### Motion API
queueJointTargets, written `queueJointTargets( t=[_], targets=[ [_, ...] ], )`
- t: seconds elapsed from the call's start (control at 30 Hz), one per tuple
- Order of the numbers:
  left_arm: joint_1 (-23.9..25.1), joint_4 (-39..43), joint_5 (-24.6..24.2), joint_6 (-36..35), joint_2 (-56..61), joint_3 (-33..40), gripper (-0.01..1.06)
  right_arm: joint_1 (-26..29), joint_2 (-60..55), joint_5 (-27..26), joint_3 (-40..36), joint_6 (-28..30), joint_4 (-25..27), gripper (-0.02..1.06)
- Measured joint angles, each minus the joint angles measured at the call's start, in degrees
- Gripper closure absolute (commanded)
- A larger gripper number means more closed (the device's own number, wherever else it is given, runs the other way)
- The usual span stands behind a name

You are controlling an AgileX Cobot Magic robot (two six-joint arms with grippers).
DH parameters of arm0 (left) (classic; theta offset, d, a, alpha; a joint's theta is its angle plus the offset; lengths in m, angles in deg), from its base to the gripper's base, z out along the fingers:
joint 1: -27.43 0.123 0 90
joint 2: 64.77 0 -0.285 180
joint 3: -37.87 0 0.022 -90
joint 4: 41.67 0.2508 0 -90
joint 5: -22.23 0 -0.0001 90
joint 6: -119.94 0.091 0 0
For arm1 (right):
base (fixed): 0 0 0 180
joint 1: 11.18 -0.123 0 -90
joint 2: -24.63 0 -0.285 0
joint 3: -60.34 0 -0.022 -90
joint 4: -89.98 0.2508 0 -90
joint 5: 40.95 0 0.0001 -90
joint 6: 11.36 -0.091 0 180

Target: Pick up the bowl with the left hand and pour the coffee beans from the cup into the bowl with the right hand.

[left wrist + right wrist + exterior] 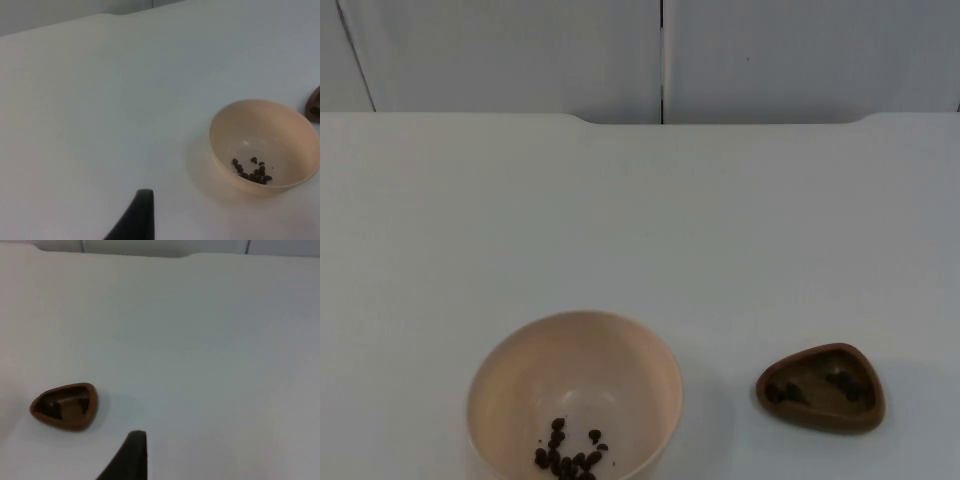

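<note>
While both arms wait away from the work, the cream bowl (575, 395) sits at about seven o'clock on the white table (640, 220), upright, mouth up, with a small heap of coffee beans (568, 455) against its near wall. The brown cup (822, 387) stands well apart at about four o'clock. It is a rounded-triangular little vessel with a few dark beans inside; its long axis runs roughly nine to three, the narrower end toward nine. The left gripper (142, 210) hangs clear of the bowl with nothing in it, and the right gripper (134, 452) hangs near the cup, also empty; how wide either claw stands I cannot tell. To lift well, I judge the left should pinch the bowl's nine-o'clock rim and keep it level, so the beans stay put.
</note>
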Motion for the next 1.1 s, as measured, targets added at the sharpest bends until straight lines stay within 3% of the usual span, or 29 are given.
queueJointTargets(
  t=[0.23,0.87,1.1],
  targets=[
    [0.0,0.0,0.0,0.0,0.0,0.0,0.0,5.1,0.0,0.0,0.0,0.1,0.0,-0.01],
    [0.0,0.0,0.0,0.0,0.0,0.0,0.0,5.4,0.0,0.0,0.0,0.1,0.0,-0.01],
    [5.6,0.0,0.0,0.0,0.0,0.0,0.0,5.4,0.0,0.0,0.0,0.1,0.0,-0.01]
  ],
)
